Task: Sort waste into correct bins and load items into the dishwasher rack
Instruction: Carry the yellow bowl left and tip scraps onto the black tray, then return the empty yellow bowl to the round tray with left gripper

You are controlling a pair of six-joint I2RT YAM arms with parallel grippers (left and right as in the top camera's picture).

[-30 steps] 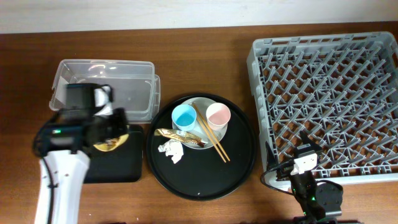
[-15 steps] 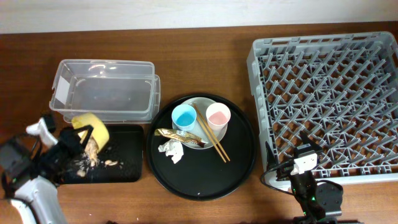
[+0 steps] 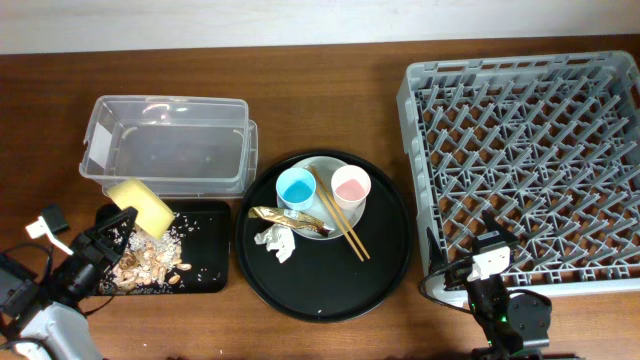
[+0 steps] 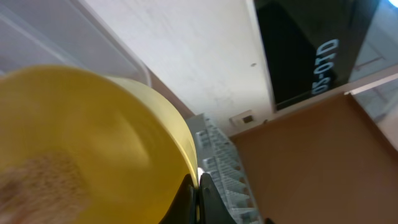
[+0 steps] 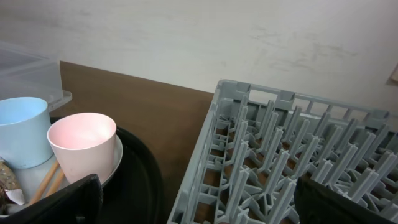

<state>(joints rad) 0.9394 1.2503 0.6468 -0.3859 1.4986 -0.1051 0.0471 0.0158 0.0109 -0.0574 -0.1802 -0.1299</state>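
One heap of tan food scraps (image 3: pixel 150 265) is now lying in the shallow black tray (image 3: pixel 205 280) in the overhead view, where half a second earlier only a few crumbs were showing. The left gripper (image 3: pixel 124 224) is clenching the rim of the yellow bowl (image 3: pixel 142 205). It is holding the bowl tilted over the tray's far left corner, just beside the clear tub (image 3: pixel 165 145), which is looking empty. The left arm (image 3: pixel 60 300) is drawing back toward the near left edge of the counter (image 3: pixel 330 80). On the round black tray (image 3: pixel 392 270) the plate (image 3: pixel 318 166) is carrying the blue cup (image 3: pixel 296 187), the pink cup (image 3: pixel 350 185) and the chopsticks (image 3: pixel 342 222). The gold-brown wrapper (image 3: pixel 275 214) and the white tissue (image 3: pixel 275 241) are lying at its near left edge. The dishwasher rack (image 3: pixel 525 160) is standing empty at the right, and the right gripper (image 3: pixel 490 262) is resting at its near edge, unmoved.

In the left wrist view, which is blurred, the yellow bowl is filling the lower left of the frame. A dark gripper finger is pinching its rim at the bottom. A faint tan smear inside may be residue, but I cannot tell.

In the right wrist view the right gripper's fingers (image 5: pixel 62 199) are standing wide apart with nothing between them, facing the two cups and the rack's corner.

Judging from this, the scraps are already sitting in their bin. The bowl is looking ready for the rack, while the tissue and wrapper are awaiting sorting.
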